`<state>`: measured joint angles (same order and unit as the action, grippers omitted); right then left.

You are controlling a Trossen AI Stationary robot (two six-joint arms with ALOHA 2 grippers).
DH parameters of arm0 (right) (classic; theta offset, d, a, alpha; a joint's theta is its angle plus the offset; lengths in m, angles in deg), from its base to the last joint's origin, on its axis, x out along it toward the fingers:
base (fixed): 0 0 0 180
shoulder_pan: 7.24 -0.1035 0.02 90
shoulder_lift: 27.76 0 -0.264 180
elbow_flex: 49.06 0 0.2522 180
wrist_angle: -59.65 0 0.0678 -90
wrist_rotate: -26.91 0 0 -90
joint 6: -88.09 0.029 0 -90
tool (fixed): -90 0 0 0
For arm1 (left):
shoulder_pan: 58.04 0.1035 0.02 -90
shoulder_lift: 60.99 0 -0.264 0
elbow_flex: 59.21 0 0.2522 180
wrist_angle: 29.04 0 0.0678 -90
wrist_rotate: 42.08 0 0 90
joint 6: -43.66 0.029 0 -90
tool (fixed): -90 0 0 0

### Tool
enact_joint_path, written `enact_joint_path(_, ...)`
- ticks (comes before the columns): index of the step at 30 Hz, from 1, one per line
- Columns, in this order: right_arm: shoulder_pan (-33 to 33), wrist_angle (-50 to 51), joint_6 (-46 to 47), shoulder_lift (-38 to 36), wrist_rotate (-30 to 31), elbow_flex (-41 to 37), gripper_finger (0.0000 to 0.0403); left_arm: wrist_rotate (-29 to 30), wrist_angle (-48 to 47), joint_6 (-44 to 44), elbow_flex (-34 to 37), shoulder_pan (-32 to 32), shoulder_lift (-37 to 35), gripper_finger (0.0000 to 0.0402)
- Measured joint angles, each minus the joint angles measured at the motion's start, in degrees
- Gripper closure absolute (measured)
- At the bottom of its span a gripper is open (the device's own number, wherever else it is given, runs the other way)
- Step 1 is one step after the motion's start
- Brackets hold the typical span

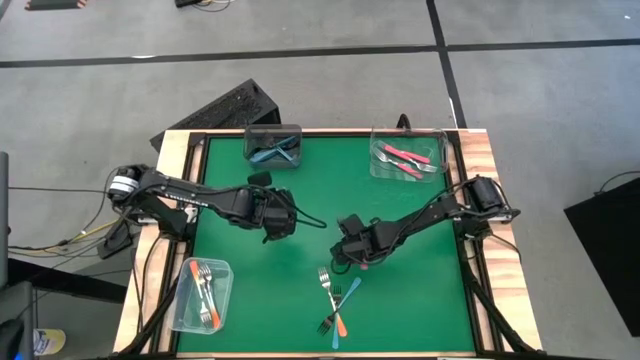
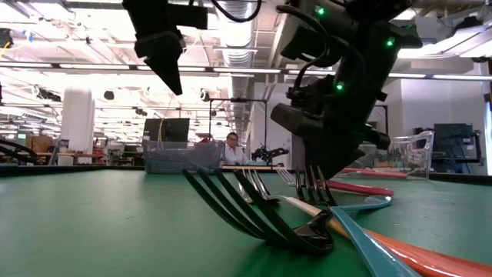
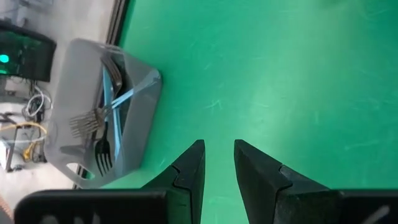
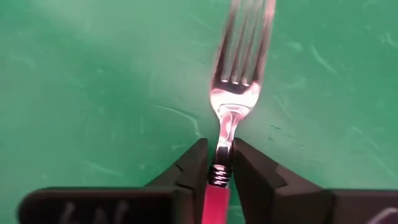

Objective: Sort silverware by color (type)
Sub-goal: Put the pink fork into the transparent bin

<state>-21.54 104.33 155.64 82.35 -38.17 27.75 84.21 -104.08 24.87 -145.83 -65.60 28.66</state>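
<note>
The green felt-like table mat (image 1: 420,290) is bounded by a black frame and light wooden side rails (image 1: 497,200). Wide bare green is seen across the centre and along the right side. The near edge is partly occupied by a small loose cluster.

Three clear plastic containers are placed at the margins. A far-centre container (image 1: 273,144) is loaded with blue-teal-handled forks (image 3: 112,93), which lie crossed in it, tines mostly black. A far-right container (image 1: 406,155) is loaded with pink-red-handled forks (image 1: 405,158). A near-left container (image 1: 203,293) is loaded with orange-handled forks (image 1: 204,290).

Loose on the mat near the front edge: a blue-teal-handled fork (image 1: 345,305), an orange-handled fork (image 1: 336,315) and a second blue-teal-handled fork are overlapped, touching one another. Handles are slim smooth plastic; tines are polished metal.

The right gripper (image 4: 219,163) is positioned mid-table, just behind that cluster, closing on a pink-red-handled fork (image 4: 239,62) at the neck where metal meets plastic; tines are pointed away from the wrist, above the mat.

The left gripper (image 3: 219,163) is held over bare mat left of centre, near the blue-teal container; its dark fingers are parted by a narrow gap, nothing between them.
</note>
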Motion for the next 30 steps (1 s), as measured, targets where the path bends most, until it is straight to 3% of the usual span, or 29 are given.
enact_joint_path(5, 0.13, 0.85, -3.0, 0.07, -0.1, -0.07, 0.0355, -0.2, -1.12, -0.47, 0.0, -2.59, -0.31, 0.0327)
enact_joint_path(11, 0.2, 0.37, -9.09, -2.92, -0.04, -0.58, 0.0357, -4.02, -1.29, -2.17, 0.0, -8.61, -3.33, 0.0327)
enact_joint_path(19, 0.44, 2.35, -17.51, -12.65, 9.87, -0.54, 0.0358, 4.07, -3.39, -8.31, 0.0, -16.16, -8.55, 0.0327)
enact_joint_path(23, 0.13, 1.94, -24.66, -16.83, 11.23, -0.5, 0.0358, 6.63, -6.07, -11.92, 0.0, -18.64, -10.03, 0.0327)
enact_joint_path(30, -1.91, -3.5, -32.73, -19.83, 11.36, -0.49, 0.0359, 7.63, 5.86, -5.93, 7.18, -20.21, -10.95, 0.0327)
